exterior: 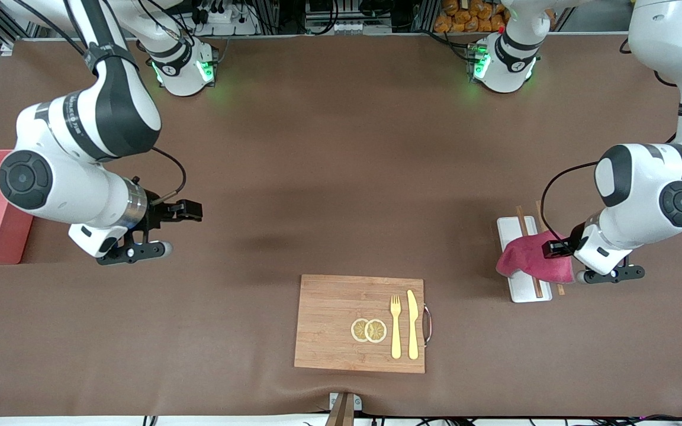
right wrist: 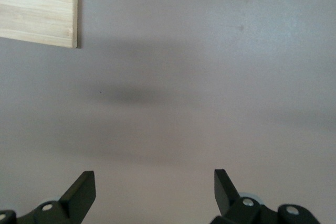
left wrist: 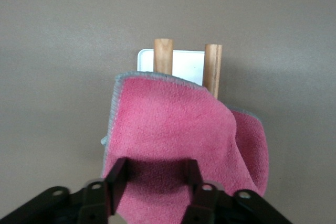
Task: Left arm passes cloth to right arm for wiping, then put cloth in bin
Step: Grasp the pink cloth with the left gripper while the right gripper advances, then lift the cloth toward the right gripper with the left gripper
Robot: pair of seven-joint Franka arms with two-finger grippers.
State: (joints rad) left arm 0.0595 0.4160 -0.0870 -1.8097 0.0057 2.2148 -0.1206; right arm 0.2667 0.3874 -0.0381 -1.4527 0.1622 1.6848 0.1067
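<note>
The magenta-pink cloth (exterior: 524, 263) lies bunched over the white tray (exterior: 510, 228) at the left arm's end of the table. My left gripper (exterior: 557, 248) is down at the cloth's edge. In the left wrist view its fingers (left wrist: 118, 174) are half closed with the cloth (left wrist: 173, 124) between them, and one side of the cloth is folded up. My right gripper (exterior: 178, 229) is open and empty over bare table near the pale pink bin (exterior: 21, 236); the right wrist view shows only mat between its open jaws (right wrist: 155, 187). The bin stands at the right arm's end.
A wooden board (exterior: 341, 322) with two lemon slices (exterior: 369, 330), a fork (exterior: 395, 325) and a knife (exterior: 412, 322) lies near the front camera; its corner shows in the right wrist view (right wrist: 37, 6). Two wooden bars run above the tray (left wrist: 186, 64), partly under the cloth.
</note>
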